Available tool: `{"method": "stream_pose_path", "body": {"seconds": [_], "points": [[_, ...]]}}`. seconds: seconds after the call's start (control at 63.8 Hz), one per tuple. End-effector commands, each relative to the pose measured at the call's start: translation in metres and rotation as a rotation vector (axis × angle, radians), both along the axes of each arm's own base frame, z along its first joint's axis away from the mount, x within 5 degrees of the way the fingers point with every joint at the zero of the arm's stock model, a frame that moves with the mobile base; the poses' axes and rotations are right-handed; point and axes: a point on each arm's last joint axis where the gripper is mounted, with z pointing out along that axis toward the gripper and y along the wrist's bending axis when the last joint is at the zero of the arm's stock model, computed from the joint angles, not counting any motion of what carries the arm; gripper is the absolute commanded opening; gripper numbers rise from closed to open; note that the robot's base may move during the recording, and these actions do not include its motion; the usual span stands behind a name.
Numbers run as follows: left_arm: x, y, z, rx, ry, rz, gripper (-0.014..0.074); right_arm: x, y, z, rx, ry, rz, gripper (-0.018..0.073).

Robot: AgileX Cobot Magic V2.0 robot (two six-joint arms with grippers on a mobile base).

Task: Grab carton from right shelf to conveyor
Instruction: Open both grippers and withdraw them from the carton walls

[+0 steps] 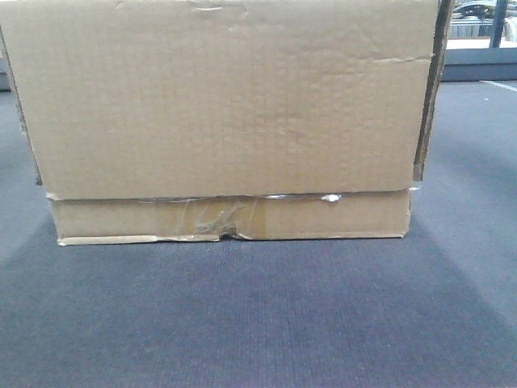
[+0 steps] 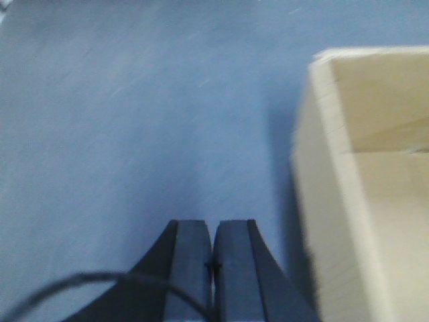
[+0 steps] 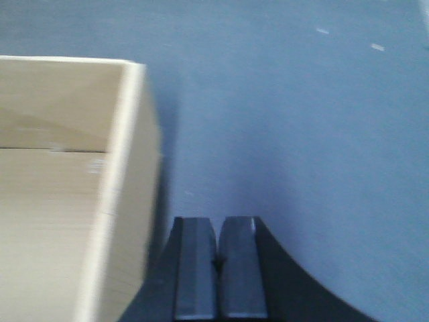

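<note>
on the conveyor the carton sits flat, open-topped and showing nothing inside as far as the wrist views reach, with the left gripper and right gripper pinched closed and empty just beside its side walls, so each would best draw straight outward without nudging it.
</note>
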Motion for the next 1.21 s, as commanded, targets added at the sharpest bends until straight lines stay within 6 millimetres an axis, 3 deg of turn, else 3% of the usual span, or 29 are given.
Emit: {"method": "stream_pose_path", "body": {"seconds": [0.0, 0.125, 0.314, 0.502, 0.643, 0.862, 1.191], "points": [[-0.013, 0.011, -0.012, -0.015, -0.019, -0.003, 0.0015, -0.007, -0.014, -0.006, -0.019, 0.008, -0.034, -0.0061], [-0.03, 0.016, -0.043, -0.048, -0.019, -0.03, 0.0015, -0.014, -0.021, -0.034, -0.052, 0.043, -0.033, -0.0061], [-0.064, 0.014, -0.091, -0.069, -0.047, -0.045, 0.0015, -0.04, -0.026, -0.079, -0.055, 0.01, -0.017, -0.0061], [-0.107, 0.011, -0.122, -0.068, -0.152, -0.066, 0.0015, -0.083, -0.032, -0.133, -0.057, -0.06, 0.005, -0.0061], [-0.142, 0.009, -0.133, -0.057, -0.276, -0.08, 0.0015, -0.122, -0.037, -0.159, -0.058, -0.152, 0.022, -0.0061], [-0.191, 0.007, -0.135, -0.027, -0.452, -0.092, 0.0015, -0.179, -0.046, -0.169, -0.025, -0.349, 0.026, -0.0061], [-0.245, 0.005, -0.118, -0.006, -0.706, -0.097, 0.0015, -0.259, -0.059, -0.143, 0.03, -0.742, 0.011, -0.0061]]}}
